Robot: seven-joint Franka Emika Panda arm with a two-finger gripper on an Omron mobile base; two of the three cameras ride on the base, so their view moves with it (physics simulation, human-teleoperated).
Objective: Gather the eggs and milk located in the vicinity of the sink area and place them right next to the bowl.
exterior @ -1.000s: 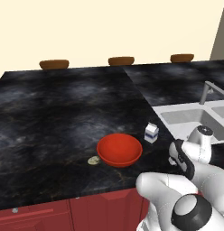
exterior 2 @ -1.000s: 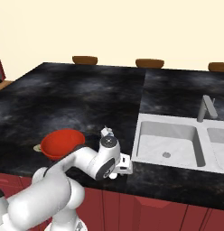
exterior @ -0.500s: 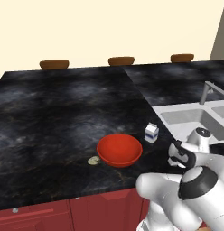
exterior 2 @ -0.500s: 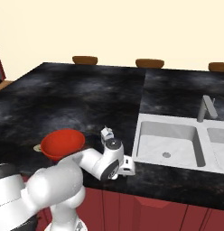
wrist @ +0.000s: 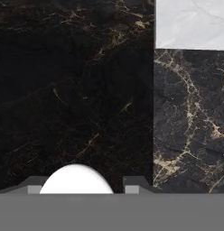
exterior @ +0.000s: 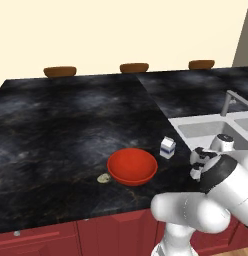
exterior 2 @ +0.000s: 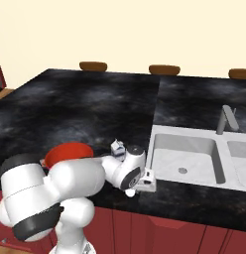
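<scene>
White egg [wrist: 76, 179] sits clamped between the tool's [wrist: 82, 186] fingertips at the frame's bottom, above the black marble desk [wrist: 77, 90].

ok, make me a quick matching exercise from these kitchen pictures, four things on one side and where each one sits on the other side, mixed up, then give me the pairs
Things:
1. white egg
2. speckled egg
3. milk carton
4. faucet

Places:
A. on the counter just left of the red bowl, seen from the left base view
B. standing at the back of the sink
C. between the gripper fingertips
D. on the counter between the red bowl and the sink

Pairs: 1-C, 2-A, 3-D, 4-B
</scene>
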